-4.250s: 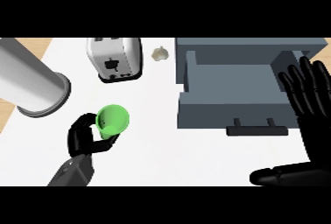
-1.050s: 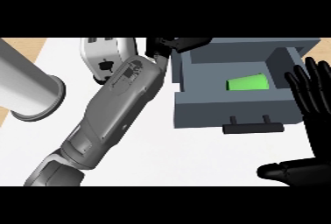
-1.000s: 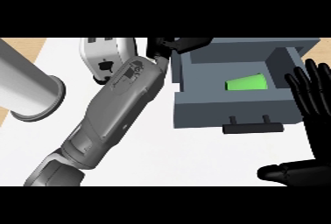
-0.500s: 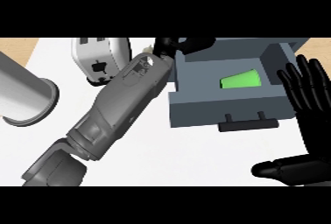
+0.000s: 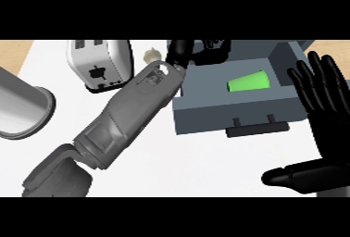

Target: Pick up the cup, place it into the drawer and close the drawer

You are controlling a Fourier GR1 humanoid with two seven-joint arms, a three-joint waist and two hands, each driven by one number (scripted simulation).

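Note:
The green cup (image 5: 247, 82) lies on its side inside the open grey drawer (image 5: 205, 115), toward its right part. My left forearm runs from the lower left up to the drawer's back left corner. There my left hand (image 5: 196, 50) hovers with relaxed fingers, apart from the cup and holding nothing. My right hand (image 5: 327, 95) stands open at the right edge, fingers up, beside the drawer's right side, with its thumb low at the right. The drawer's dark handle (image 5: 254, 127) faces me.
A white toaster (image 5: 99, 62) stands at the back left, with a small pale object (image 5: 152, 54) beside it. A large steel cylinder (image 5: 21, 109) sits at the far left. Bare white counter (image 5: 198, 162) lies in front of the drawer.
Four seconds ago my left hand held the cup over the counter at the left. Now the cup lies in the drawer, released. Over the last second the left arm has shifted slightly.

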